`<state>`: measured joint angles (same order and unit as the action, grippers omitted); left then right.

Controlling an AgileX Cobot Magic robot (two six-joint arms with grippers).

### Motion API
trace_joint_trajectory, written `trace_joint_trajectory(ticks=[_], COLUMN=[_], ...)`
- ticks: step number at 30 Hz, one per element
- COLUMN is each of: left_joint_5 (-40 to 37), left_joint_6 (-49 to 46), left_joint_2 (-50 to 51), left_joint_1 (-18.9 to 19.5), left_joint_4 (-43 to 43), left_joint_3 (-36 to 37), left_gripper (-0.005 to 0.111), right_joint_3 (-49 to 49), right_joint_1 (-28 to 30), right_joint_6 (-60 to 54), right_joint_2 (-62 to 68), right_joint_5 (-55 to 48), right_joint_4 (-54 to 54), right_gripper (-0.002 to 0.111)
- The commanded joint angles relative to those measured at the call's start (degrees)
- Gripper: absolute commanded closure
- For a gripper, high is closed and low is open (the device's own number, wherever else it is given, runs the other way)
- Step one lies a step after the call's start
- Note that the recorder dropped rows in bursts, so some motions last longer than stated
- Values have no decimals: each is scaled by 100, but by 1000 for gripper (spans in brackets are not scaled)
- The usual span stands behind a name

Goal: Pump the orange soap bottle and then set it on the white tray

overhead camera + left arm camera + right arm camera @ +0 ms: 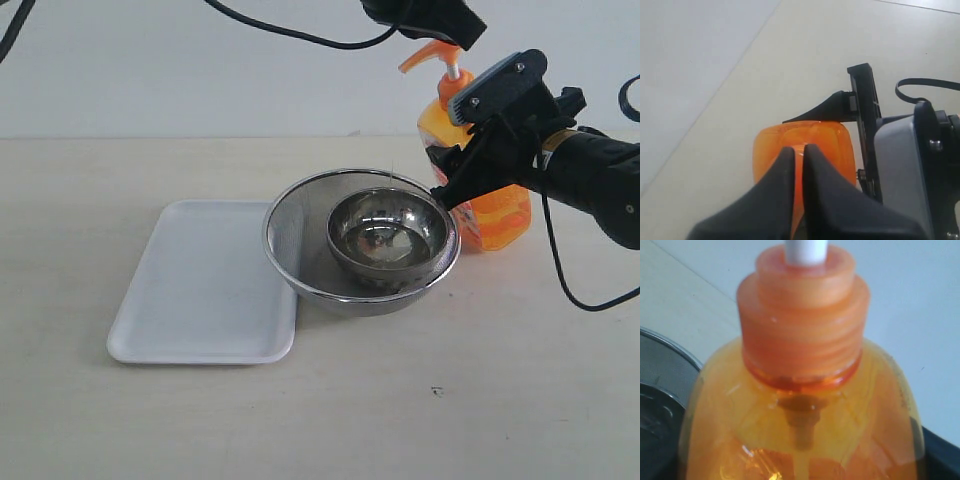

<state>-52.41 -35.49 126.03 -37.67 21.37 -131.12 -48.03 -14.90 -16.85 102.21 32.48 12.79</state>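
Right hand (466,140) gripping upright bottle (500,215), spout (418,60) left

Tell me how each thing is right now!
white tray: flat, no bottle on it.
mesh strainer: upright beside the tray.
steel bowl: upright inside the strainer.
orange soap bottle: upright beside the strainer.
right tool: gripping the bottle.
left tool: shut, tips on the pump head.

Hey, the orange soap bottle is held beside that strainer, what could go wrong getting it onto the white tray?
One: the mesh strainer with its steel bowl stands between the orange soap bottle and the white tray, so a low carry could knock it. Two: the left gripper sits shut over the pump head; lifting now might jam the bottle against it.
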Motion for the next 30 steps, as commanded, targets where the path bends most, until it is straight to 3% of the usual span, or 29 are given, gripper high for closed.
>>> trace_joint_trajectory(ticks=[1, 30], left_joint_5=[-415, -480], left_joint_6=[15, 337], left_joint_2=[228, 228], left_joint_1=[-21, -21], left_joint_4=[-310, -742], left_joint_3=[121, 121], left_gripper=[102, 102], right_joint_3=[-53, -53], right_joint_1=[-9, -9], right_joint_6=[42, 42], right_joint_2=[-99, -99], right_joint_5=[207, 207], right_joint_4=[128, 128], right_gripper=[108, 108])
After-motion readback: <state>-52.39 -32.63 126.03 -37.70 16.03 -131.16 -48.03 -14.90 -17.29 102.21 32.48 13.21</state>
